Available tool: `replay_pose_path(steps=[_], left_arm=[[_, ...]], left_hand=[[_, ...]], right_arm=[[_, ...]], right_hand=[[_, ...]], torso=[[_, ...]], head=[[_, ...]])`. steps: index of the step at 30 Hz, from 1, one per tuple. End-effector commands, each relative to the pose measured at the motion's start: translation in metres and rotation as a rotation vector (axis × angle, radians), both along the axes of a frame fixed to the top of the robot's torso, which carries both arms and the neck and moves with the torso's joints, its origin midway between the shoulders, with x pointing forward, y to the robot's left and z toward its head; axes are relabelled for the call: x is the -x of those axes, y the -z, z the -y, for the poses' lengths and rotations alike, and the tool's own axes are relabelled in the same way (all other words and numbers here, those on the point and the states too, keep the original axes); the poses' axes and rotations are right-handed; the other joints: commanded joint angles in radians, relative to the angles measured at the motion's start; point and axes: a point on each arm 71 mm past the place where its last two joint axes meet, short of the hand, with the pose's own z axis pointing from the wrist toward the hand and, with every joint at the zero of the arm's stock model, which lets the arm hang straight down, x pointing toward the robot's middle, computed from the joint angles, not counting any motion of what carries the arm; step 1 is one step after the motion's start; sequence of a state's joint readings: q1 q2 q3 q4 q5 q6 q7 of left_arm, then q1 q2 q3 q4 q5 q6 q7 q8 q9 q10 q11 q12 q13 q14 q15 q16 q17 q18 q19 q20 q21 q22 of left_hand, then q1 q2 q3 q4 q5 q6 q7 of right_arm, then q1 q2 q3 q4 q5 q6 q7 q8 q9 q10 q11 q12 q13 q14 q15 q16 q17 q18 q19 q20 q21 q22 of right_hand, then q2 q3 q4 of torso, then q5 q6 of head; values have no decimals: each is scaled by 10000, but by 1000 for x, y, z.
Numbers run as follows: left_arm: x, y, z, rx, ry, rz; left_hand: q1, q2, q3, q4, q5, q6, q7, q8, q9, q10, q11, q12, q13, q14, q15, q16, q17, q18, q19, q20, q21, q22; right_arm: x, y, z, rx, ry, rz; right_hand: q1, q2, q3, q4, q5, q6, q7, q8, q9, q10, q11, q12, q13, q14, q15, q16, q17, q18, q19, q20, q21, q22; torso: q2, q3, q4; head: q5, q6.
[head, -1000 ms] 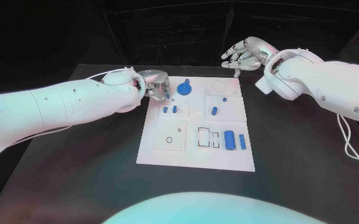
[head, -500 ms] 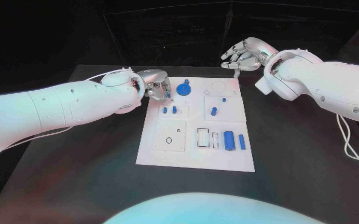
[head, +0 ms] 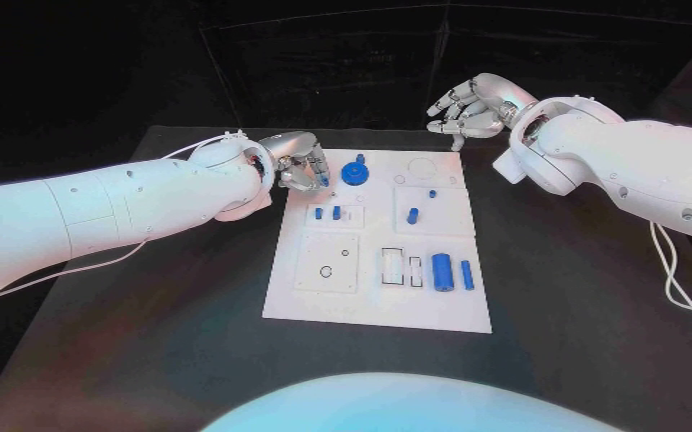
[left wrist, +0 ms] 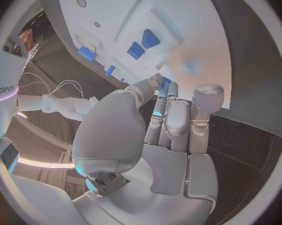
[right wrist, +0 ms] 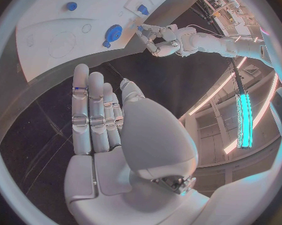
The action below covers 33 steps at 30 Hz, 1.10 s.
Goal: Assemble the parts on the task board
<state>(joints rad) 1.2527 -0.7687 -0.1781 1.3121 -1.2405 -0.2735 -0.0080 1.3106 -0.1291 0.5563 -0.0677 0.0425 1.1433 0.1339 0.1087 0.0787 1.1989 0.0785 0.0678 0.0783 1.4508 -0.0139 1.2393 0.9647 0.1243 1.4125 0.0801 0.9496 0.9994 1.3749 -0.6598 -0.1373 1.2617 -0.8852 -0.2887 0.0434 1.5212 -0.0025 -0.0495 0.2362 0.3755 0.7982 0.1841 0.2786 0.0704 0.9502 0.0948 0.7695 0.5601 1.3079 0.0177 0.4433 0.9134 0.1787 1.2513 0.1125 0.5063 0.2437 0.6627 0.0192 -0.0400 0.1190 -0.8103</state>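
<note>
From my seat I look down on a black surface [head: 159,352], matte and dark out to its far edge. Behind it stands a black wall [head: 346,62] made of panels, with thin pale seams crossing it. In the right wrist view I see a long teal light bar [right wrist: 243,120] and a curved pinkish light strip [right wrist: 206,97] overhead, with cluttered shelving [right wrist: 223,5] further off.

place: robotics lab | cues: black-draped table [head: 173,342], white task board [head: 378,302], ceiling light strips [right wrist: 244,120]
</note>
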Motion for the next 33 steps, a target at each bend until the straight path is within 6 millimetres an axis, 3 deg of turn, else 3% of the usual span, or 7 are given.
replay_pose_path(steps=[1, 33], left_arm=[[0, -2, 2, 593, -44, 18], [-6, 6, -6, -385, -74, -328]], left_hand=[[-45, 10, -32, 57, 61, 81, -26, 34, 15, 43, -68, 64, 11, 41, -27, 7, 21, 43, 23, 23, -51, -13], [-7, 31, -46, 30, 62, 56, -41, 26, 11, 7, -76, 47, 9, 14, -34, -35, -45, 47, 10, 11, -102, -48]], right_arm=[[0, -2, 0, -43, -42, 38], [0, -1, -1, -37, -50, 23]], right_hand=[[54, 76, -39, 5, 27, -61, -34, 57, -13, -44, -22, 36, -15, -8, -33, 49, -15, 31, 83, -7, -68, 4], [40, 81, -55, 28, 28, -67, -34, 61, -14, -46, -21, 47, -25, -7, -32, 51, -17, 31, 87, -6, -74, 4]], torso=[[6, -6, -12], [5, -9, 7]], head=[[9, 1], [3, -26]])
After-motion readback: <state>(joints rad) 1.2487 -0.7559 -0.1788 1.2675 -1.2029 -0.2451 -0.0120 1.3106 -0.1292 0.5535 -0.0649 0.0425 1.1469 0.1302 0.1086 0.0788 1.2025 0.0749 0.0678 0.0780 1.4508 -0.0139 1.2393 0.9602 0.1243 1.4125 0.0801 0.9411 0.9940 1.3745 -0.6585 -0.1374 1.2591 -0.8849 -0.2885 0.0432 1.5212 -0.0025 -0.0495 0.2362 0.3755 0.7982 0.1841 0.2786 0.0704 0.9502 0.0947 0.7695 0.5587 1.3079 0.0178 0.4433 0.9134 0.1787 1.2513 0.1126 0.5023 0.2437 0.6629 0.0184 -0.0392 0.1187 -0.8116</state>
